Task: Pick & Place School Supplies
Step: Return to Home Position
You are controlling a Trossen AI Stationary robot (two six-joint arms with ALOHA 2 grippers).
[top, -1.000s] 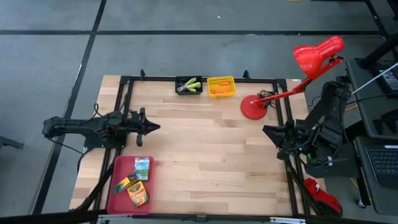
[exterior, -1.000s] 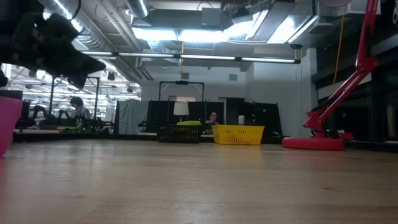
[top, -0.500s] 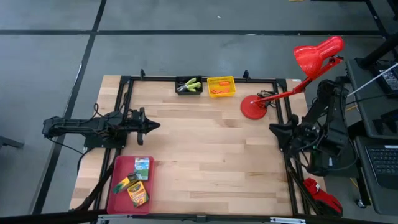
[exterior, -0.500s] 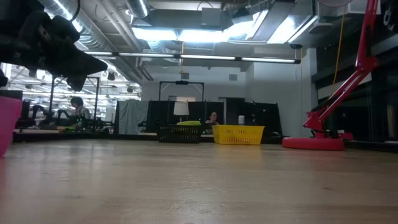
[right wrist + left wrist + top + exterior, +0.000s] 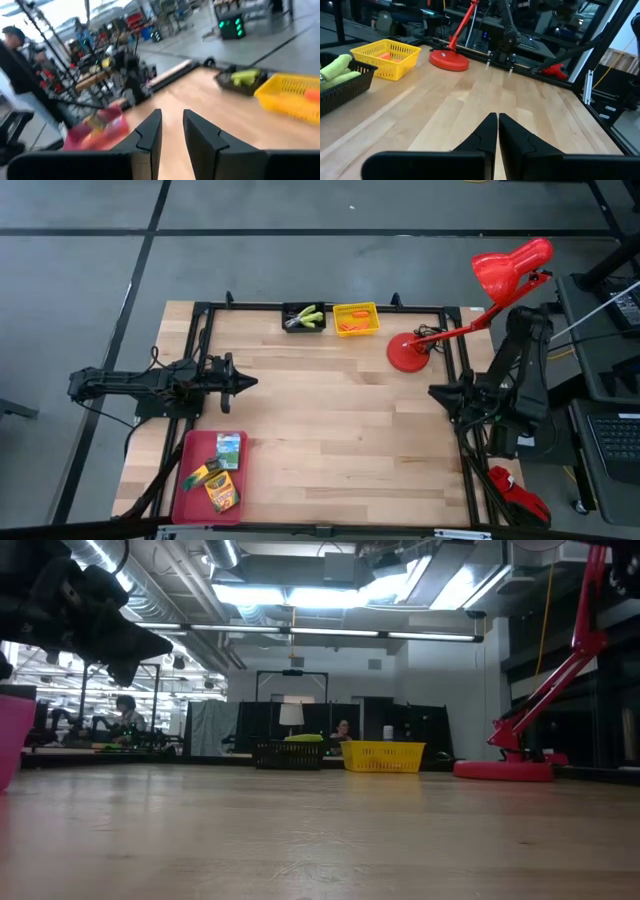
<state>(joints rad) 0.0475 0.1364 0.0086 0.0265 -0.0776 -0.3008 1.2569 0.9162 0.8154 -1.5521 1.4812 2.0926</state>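
Note:
Two yellow-and-green crayon boxes (image 5: 229, 450) (image 5: 203, 475) (image 5: 222, 495) and a white-and-green box lie flat in the red tray (image 5: 190, 450) at the near left. Two tools with lime-green handles (image 5: 308, 314) lie in the black bin (image 5: 303, 326) at the far edge. Orange pieces (image 5: 350, 326) lie in the yellow bin (image 5: 356, 309) beside it. My left gripper (image 5: 250, 383) hovers shut and empty above the table's left side, just past the tray; its shut fingers show in the left wrist view (image 5: 497, 117). My right gripper (image 5: 432, 392) is at the right edge, slightly open and empty, as the right wrist view (image 5: 171, 114) shows.
A red desk lamp stands on its round base (image 5: 407, 353) at the far right, its arm slanting over my right arm. A black frame (image 5: 200, 320) runs along the table's edges. The wide wooden middle (image 5: 330, 430) is bare. People sit in the room beyond the table (image 5: 125, 710).
My right arm has shifted its pose at the table's right edge, its upper links rising, while its gripper stays close to the same spot. My left arm and the supplies have kept still.

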